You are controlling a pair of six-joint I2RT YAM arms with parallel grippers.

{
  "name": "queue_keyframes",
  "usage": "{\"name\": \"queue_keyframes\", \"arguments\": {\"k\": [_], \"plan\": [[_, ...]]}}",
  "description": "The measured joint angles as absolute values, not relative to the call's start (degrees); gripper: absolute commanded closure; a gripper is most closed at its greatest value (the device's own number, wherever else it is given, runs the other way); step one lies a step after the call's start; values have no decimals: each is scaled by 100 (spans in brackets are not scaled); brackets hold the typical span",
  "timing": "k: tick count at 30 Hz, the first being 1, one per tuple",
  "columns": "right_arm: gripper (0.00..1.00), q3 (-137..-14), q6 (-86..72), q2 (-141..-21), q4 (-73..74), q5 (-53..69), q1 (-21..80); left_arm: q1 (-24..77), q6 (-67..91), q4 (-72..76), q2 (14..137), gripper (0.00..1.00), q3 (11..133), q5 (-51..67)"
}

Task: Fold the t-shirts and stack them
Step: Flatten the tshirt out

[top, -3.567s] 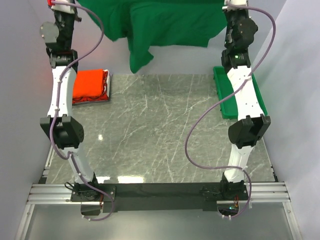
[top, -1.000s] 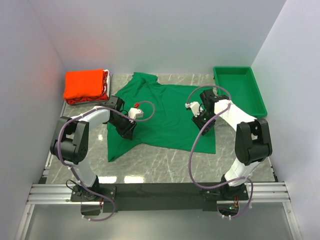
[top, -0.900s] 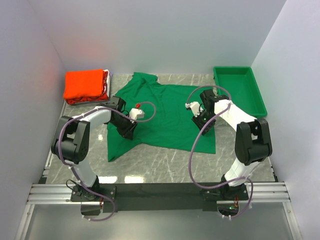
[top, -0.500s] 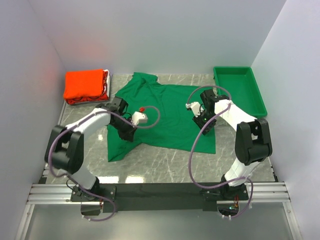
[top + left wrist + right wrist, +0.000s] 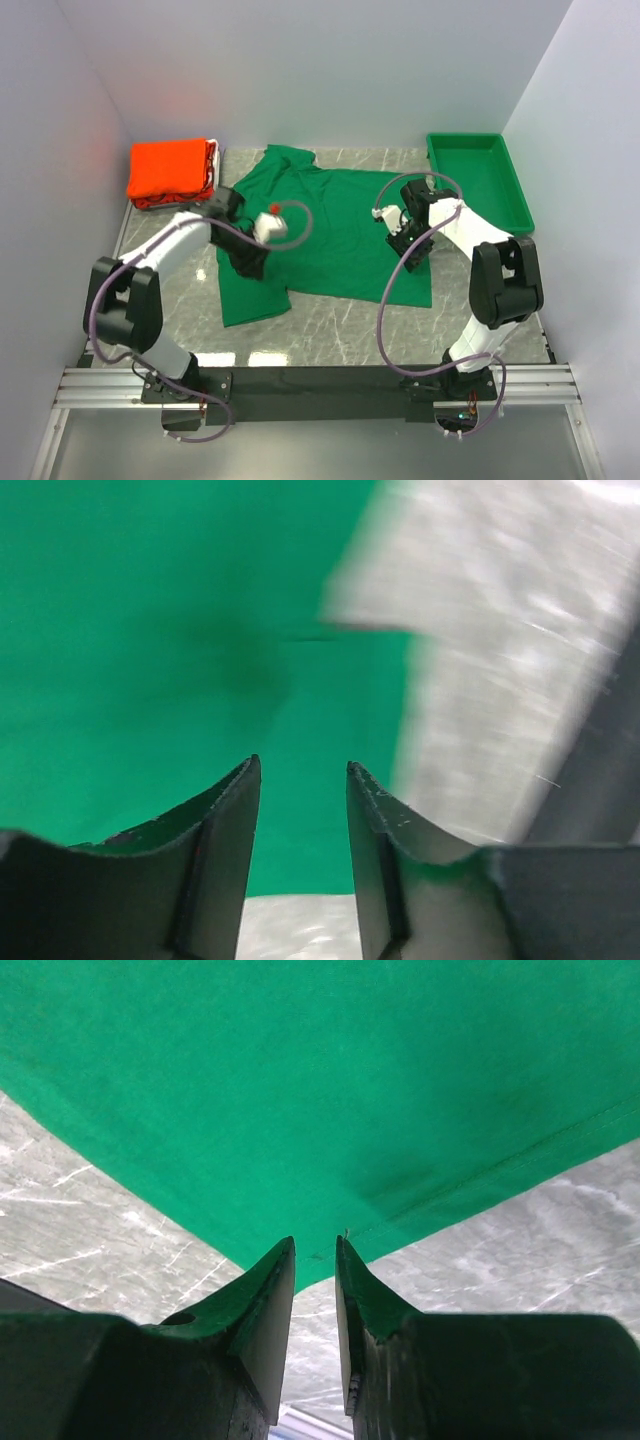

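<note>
A dark green t-shirt (image 5: 335,225) lies spread flat on the marble table, collar toward the left. My left gripper (image 5: 248,265) hovers over its lower left part. In the left wrist view the left gripper (image 5: 300,772) is open and empty, with green cloth (image 5: 150,630) beneath. My right gripper (image 5: 410,255) is over the shirt's lower right part. In the right wrist view the right gripper (image 5: 316,1245) is slightly open and empty above the hem (image 5: 480,1175). Folded orange-red t-shirts (image 5: 172,170) lie stacked at the back left.
A rigid green plastic tray (image 5: 480,180) stands at the back right against the wall. Bare marble table (image 5: 340,330) lies in front of the shirt. White walls enclose the left, back and right sides.
The shirt, held up high at the back 3.6 s ago, now lies flat. Over the last second my left arm swung outward and the shirt's lower left corner spread wider. The right arm barely moved.
</note>
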State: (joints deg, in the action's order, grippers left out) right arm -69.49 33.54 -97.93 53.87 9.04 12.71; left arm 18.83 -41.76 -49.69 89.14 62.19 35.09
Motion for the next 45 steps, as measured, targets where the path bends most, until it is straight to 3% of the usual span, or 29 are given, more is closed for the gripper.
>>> {"name": "queue_keyframes", "arguments": {"k": [4,13,19,24,28,33,38,45], "plan": [[74,-7028,3232,-10066,5417,753,1271,1243,-3905,-4187,9317,68,6539,2963],[75,-7013,2921,-10818,5207,233,1271,869,-3726,-3282,10143,80,6235,1804],[75,-6663,3124,-10610,5146,-123,1304,871,-4093,-3380,9286,80,5299,1616],[74,-6062,3721,-10156,5369,-143,1435,888,-4611,-4591,8169,78,4552,1651],[74,-6259,4104,-9970,5994,196,1415,882,-5035,-5439,7642,73,4689,1675],[74,-7902,3806,-10431,6097,567,1199,775,-4772,-5478,8768,68,6060,1855],[74,-9164,3236,-11365,5714,666,1144,648,-3940,-4587,10276,68,7393,1975],[75,-9478,2842,-12256,5422,541,1135,611,-3256,-3938,10978,70,7540,1824]]}}
